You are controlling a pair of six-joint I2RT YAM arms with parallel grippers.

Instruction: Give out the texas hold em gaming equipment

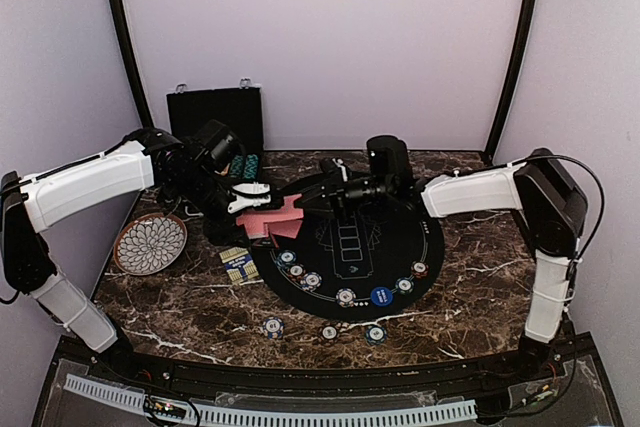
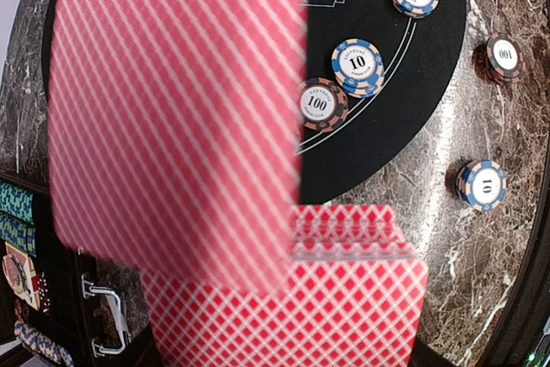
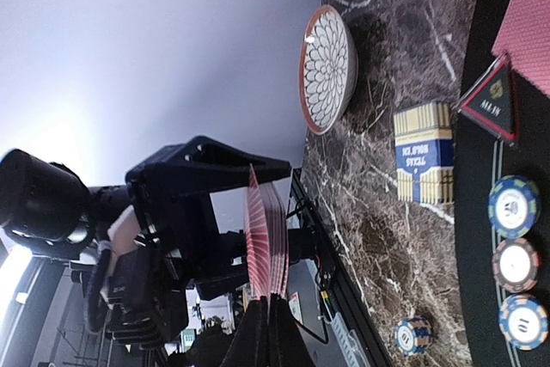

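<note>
Marble table [image 1: 480,277]: holding red-backed cards [image 1: 280,217] w/ L gripper [image 1: 252,197], clamped, at mat's [image 1: 400,247] 10 o'clock edge; pinching same cards' edge w/ R gripper [image 3: 268,328], clenched tight. Chips [image 1: 345,297] along mat's 6 o'clock rim.

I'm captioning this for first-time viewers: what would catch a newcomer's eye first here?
The fan of red-backed cards at the left edge of the round black mat, gripped by both the left hand and the right hand. Next, striped poker chips lining the mat's near rim.
</note>
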